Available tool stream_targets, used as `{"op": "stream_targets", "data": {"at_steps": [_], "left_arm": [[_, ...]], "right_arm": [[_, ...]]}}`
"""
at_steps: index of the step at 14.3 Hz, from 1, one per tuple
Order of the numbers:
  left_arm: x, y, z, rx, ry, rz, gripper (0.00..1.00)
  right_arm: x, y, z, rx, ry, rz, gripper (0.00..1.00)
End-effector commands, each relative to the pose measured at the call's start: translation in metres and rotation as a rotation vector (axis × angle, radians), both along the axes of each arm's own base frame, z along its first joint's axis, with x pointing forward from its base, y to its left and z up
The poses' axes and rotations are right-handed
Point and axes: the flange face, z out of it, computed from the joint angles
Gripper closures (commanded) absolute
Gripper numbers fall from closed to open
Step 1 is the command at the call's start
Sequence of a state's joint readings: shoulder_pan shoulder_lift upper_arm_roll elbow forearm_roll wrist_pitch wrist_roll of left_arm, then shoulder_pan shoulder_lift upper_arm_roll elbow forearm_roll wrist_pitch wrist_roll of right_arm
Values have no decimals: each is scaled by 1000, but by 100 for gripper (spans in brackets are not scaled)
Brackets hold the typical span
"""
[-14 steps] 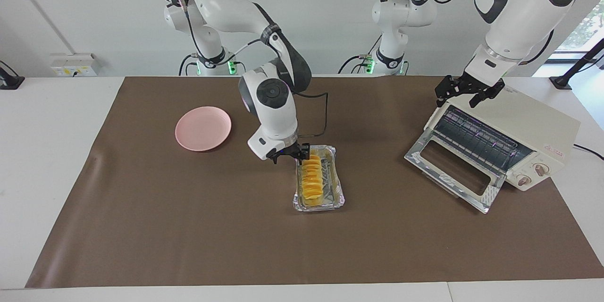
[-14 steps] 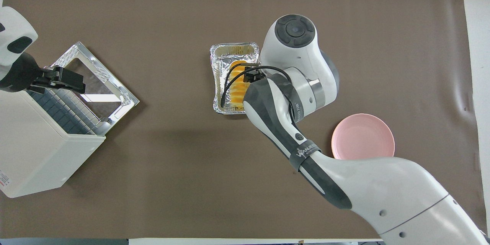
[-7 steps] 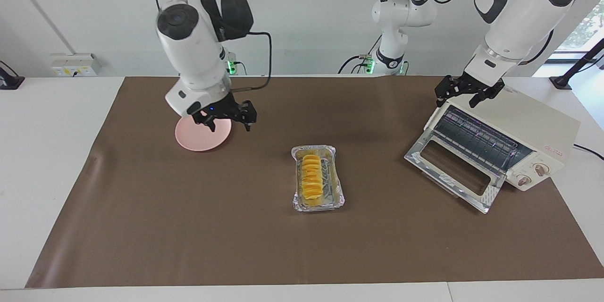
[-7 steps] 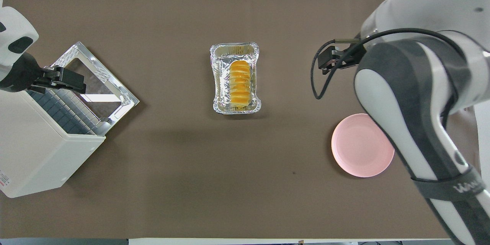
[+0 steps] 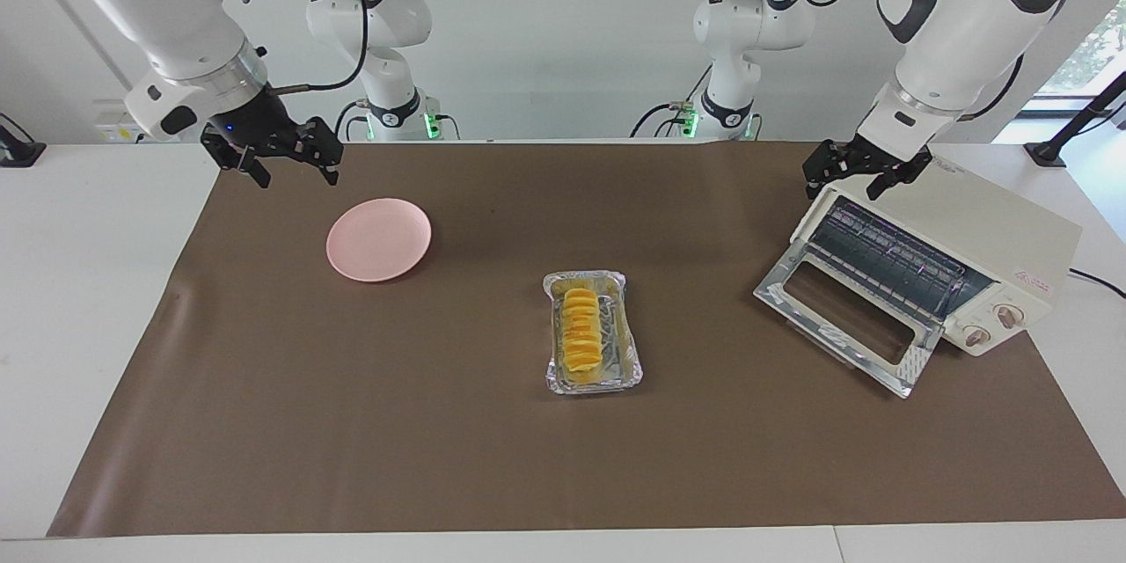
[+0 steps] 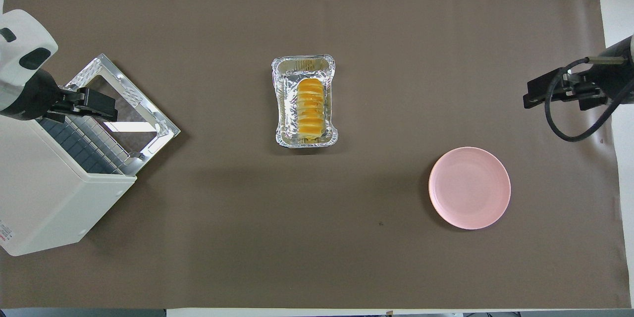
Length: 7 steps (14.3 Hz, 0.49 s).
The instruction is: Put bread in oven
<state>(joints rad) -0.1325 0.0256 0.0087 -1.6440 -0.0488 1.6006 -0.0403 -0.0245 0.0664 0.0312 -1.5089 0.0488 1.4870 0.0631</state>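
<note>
The bread lies lengthwise in the foil tray at mid-tabletop, between the pink plate and the oven. The oven stands toward the left arm's end with its glass door dropped open and the wire rack exposed.

Handling, as judged: the loaf is likely light and soft, with ridged segments that may tear or compress under a hard pinch. Grasp across its narrow width near the middle, with fingers entering between loaf and tray wall. The thin foil will probably deform or lift if snagged.

The right pincer hangs with jaws wide and empty, up in the air over the brown mat's edge, beside the plate toward the right arm's end. The left pincer hovers with jaws wide and empty over the oven's top front edge.

Change from the earlier frames: the right pincer was low at the tray's end nearer the robots, then high up on the plate's side of the tray; it has withdrawn without the loaf. The bread and tray are unmoved. The left pincer has shifted only slightly.
</note>
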Motion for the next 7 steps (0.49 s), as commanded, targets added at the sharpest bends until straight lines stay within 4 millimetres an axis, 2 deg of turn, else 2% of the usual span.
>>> {"op": "stream_targets", "data": {"at_steps": [1, 6, 7], "left_arm": [[-12, -14, 5, -12, 10, 15, 0], [-2, -23, 10, -8, -27, 36, 0], [10, -29, 4, -11, 3, 32, 0]], "right_arm": [[-19, -1, -24, -42, -2, 21, 0], [-17, 2, -23, -45, -2, 30, 0], [-16, 2, -24, -46, 0, 30, 0]]}}
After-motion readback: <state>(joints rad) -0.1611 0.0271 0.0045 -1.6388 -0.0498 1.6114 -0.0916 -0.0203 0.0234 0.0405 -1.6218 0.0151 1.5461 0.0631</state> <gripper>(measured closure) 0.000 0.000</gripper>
